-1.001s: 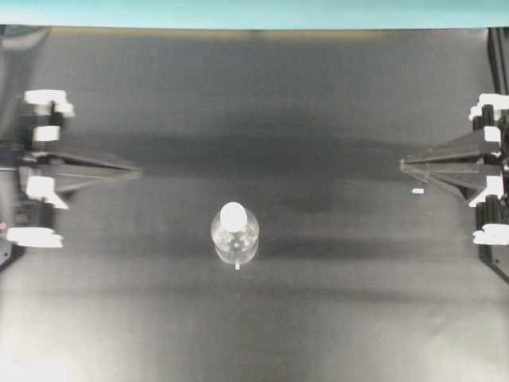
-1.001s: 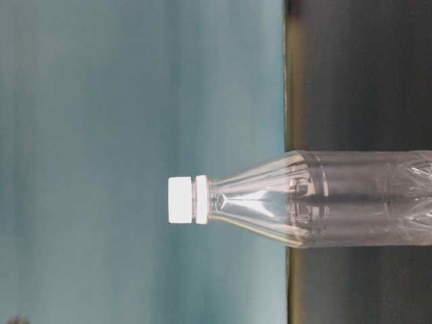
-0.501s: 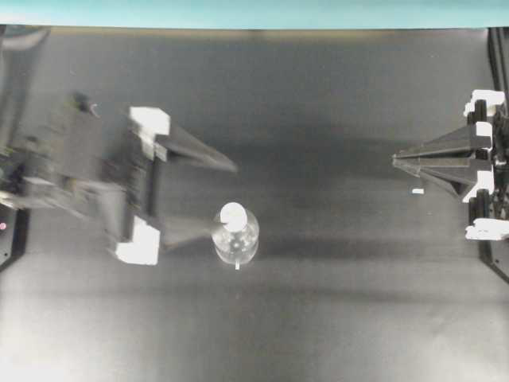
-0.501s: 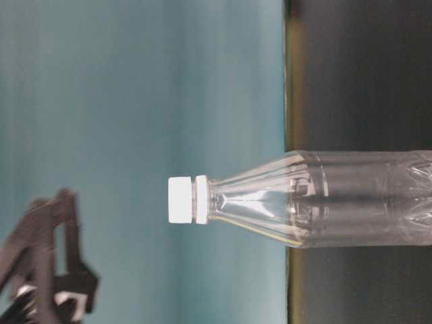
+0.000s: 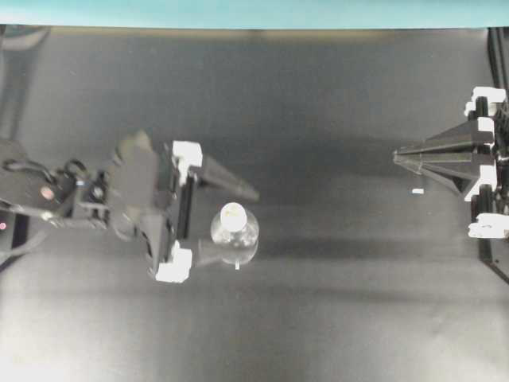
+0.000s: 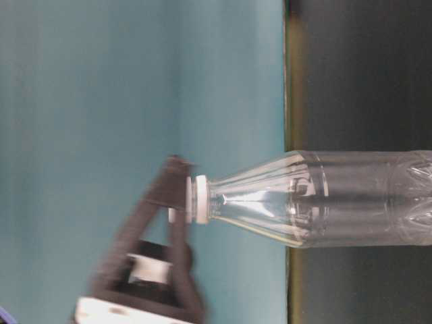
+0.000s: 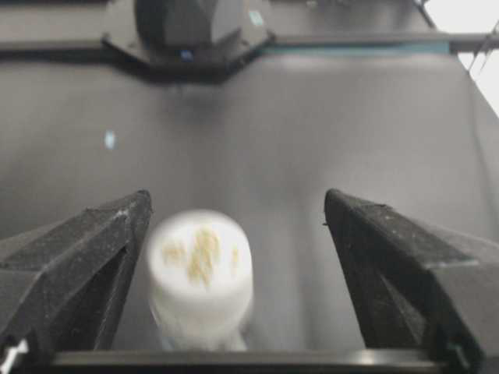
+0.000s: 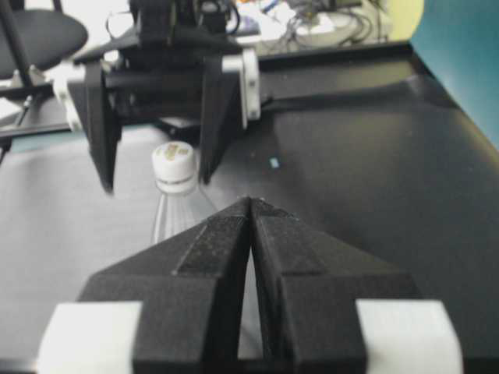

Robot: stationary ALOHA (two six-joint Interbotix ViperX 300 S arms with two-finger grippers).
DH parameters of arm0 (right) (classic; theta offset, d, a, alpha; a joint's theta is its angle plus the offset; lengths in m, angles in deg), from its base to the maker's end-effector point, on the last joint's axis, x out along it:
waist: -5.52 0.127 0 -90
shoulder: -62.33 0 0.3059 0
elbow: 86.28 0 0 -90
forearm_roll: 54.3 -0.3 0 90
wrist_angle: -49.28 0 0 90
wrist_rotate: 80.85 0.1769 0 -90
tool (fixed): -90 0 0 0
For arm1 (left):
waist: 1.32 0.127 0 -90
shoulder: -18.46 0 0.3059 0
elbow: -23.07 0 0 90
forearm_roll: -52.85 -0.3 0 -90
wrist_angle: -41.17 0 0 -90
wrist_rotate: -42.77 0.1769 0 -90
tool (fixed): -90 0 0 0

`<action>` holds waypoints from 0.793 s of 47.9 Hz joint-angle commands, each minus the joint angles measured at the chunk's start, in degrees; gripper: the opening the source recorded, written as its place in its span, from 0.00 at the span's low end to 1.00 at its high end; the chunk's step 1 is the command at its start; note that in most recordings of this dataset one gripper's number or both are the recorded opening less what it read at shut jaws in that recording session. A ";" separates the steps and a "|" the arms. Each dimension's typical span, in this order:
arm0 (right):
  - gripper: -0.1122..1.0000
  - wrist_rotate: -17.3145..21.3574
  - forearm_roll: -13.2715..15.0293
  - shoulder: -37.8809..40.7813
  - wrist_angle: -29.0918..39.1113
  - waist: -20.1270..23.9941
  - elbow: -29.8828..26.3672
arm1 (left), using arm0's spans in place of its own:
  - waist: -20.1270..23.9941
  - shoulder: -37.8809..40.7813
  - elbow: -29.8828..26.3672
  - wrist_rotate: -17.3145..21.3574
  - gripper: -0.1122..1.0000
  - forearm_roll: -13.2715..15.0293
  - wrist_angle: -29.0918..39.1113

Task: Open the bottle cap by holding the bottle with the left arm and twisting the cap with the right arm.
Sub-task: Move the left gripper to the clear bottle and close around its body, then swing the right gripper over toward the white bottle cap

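Left gripper stands spread wide, black tapered fingers flanking the white bottle cap of the upright clear plastic bottle, gaps visible both sides. Bare matte black table lies beyond. Right gripper sits pressed together, well apart near the table's edge.

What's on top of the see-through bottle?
A small white cap with faint yellowish marks sits on the bottle. The left pincer is open around it. Whatever is under the cap is covered.

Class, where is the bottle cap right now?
In the overhead view the bottle cap sits left of centre atop the bottle, between the open left gripper's fingers.
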 commanded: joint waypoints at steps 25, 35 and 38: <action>0.11 2.64 -0.18 0.70 3.43 -0.88 -2.99 | 1.23 13.01 3.52 -0.70 0.98 -0.26 -1.76; 0.11 2.64 -1.49 0.79 5.27 -0.97 -2.90 | 0.97 16.17 3.60 -0.88 0.98 -0.26 -1.85; 0.11 2.64 -1.67 0.79 6.15 -0.88 -3.08 | 0.97 16.35 3.52 -0.88 0.98 -0.26 -1.85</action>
